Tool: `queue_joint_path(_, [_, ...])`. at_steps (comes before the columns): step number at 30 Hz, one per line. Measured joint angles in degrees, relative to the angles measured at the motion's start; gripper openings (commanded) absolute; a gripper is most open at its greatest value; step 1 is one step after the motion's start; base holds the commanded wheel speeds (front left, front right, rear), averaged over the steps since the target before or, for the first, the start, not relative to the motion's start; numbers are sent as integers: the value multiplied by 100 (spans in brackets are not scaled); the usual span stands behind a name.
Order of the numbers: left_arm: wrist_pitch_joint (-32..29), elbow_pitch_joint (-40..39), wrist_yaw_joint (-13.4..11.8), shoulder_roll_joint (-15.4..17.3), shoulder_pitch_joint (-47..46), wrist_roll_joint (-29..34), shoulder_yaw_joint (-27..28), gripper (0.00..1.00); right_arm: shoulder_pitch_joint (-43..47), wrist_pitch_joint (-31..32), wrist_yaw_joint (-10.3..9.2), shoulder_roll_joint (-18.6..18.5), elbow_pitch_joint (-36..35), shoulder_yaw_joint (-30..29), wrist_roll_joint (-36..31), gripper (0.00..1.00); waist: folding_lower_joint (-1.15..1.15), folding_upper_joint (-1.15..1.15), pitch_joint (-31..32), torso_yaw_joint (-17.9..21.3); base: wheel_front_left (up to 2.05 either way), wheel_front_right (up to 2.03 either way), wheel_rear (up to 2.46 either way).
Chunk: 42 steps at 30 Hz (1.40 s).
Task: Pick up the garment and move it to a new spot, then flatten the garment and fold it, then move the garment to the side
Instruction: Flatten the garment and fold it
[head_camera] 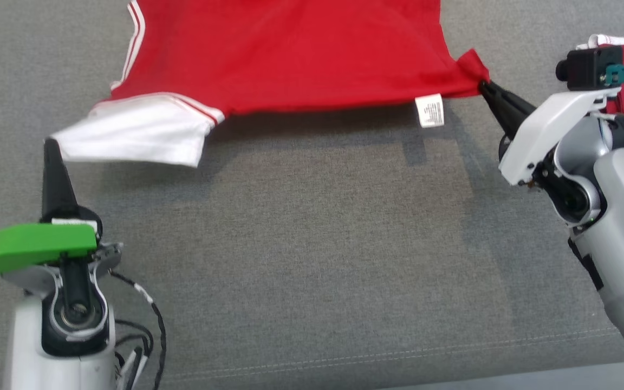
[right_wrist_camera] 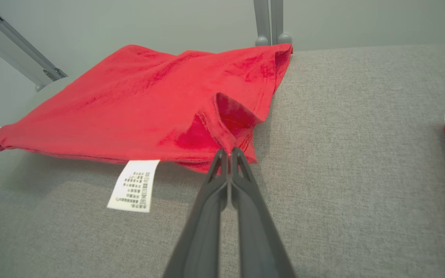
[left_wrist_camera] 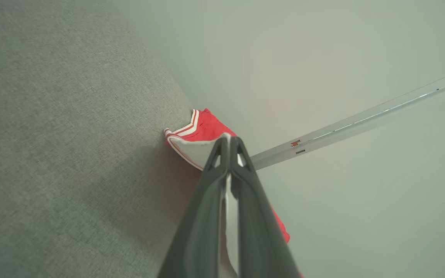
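**Item:** garment (head_camera: 290, 54), red, with a white sleeve (head_camera: 133, 135).
**Location:** 12 o'clock in the head view, over the grey fabric surface (head_camera: 312, 244). The near edge is lifted and throws a shadow.
**Purpose (judged):** stretched between two corners to pull it taut for flattening.
**Left pincer** (head_camera: 51, 142), 9 o'clock: fully closed, nipping the sleeve's corner.
**Right pincer** (head_camera: 484, 85), 2 o'clock: fully closed on the red hem corner. The care label (head_camera: 430, 110) hangs just beside it.

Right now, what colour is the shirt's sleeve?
The sleeve is white with red-striped trim; clearest in the head view.
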<state>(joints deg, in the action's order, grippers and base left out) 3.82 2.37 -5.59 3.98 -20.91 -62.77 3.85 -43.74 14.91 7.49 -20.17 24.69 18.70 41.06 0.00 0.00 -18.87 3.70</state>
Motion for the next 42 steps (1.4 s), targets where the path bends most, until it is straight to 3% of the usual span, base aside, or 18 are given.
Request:
queue_joint_path(11, [198,-164,-212,-113,1788,-723,-479,0,1383,163,0,53,82,-156,-644,0,0,0,966,-270,0,0,0])
queue_joint_path(19, [275,-335,-410,-114,2531,-880,-857,0,2119,1027,0,-78,-271,-247,-795,0,0,0,1382,-441,0,0,0])
queue_joint_path(31, [-27,-955,-845,-86,3485,-1026,-1116,0,3355,2059,0,-79,-1293,-957,-875,0,0,0,1580,-457,0,0,0])
queue_joint_path(42, [-147,-1926,-1111,-89,4092,-1262,-1159,0,3782,2274,0,293,-1963,-1523,-991,0,0,0,1452,-334,0,0,0])
